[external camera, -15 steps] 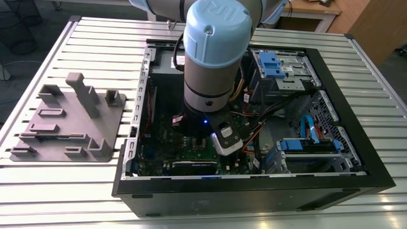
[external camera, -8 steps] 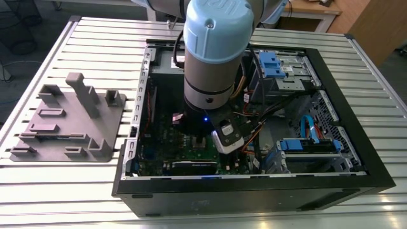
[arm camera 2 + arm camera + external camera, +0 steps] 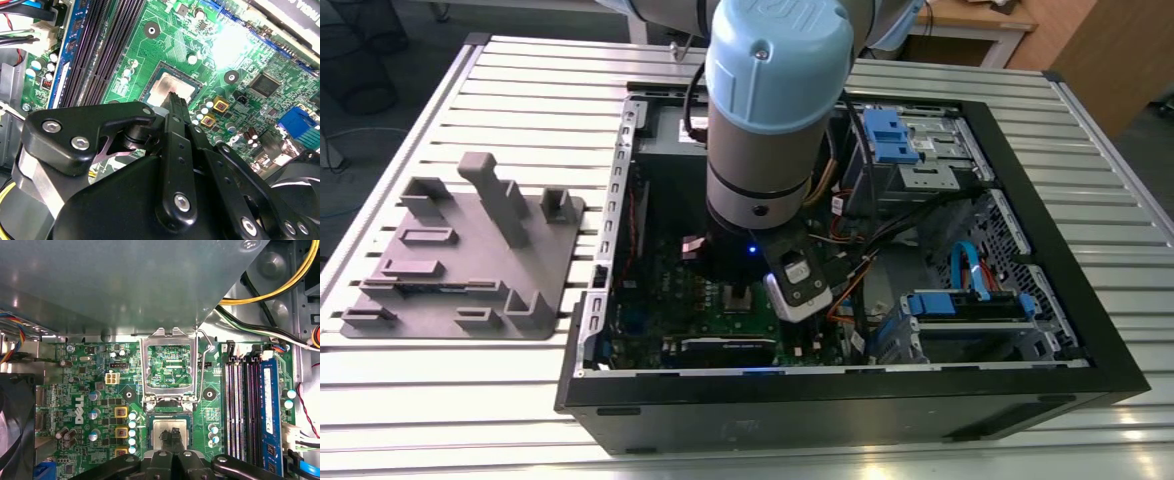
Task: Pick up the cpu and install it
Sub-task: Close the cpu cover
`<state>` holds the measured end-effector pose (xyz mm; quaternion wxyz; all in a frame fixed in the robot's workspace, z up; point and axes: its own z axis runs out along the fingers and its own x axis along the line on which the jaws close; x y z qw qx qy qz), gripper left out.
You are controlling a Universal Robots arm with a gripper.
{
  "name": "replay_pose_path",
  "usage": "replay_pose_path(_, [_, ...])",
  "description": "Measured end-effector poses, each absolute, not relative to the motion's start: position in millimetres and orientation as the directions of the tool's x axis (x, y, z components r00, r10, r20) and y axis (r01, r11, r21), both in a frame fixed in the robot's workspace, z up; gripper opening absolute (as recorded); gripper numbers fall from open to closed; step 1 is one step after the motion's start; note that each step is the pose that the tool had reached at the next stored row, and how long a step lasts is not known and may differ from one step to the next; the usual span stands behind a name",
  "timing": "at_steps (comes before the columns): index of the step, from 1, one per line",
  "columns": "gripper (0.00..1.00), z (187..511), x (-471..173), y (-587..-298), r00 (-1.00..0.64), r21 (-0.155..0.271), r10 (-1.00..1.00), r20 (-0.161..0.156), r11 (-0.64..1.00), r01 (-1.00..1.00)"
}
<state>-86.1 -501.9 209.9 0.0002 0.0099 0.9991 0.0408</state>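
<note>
The cpu (image 3: 159, 428), a small square chip with a silvery top, lies flat in the motherboard socket (image 3: 161, 75); in the second wrist view the cpu (image 3: 167, 90) reflects the light. My gripper (image 3: 172, 436) hangs straight over it, deep inside the open computer case (image 3: 1067, 290). Its two black fingertips are pressed together and end on or just above the middle of the chip, not at its edges. The socket's metal retention frame (image 3: 167, 365) is flipped open beyond the cpu, with its wire lever (image 3: 200, 385) raised beside it.
Black memory slots (image 3: 245, 405) run beside the socket, and a black fan (image 3: 15, 440) sits on its other side. A grey metal cover (image 3: 125, 285) and cables (image 3: 270, 315) overhang the board. A grey fixture block (image 3: 454, 250) stands on the slatted table at the exterior view's left.
</note>
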Motion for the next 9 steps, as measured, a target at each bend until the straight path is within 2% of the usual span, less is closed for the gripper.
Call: replay_pose_path(9, [0.11,212.7,-84.8,-501.9,-1.0,0.082,0.02,0.0,0.996,0.02])
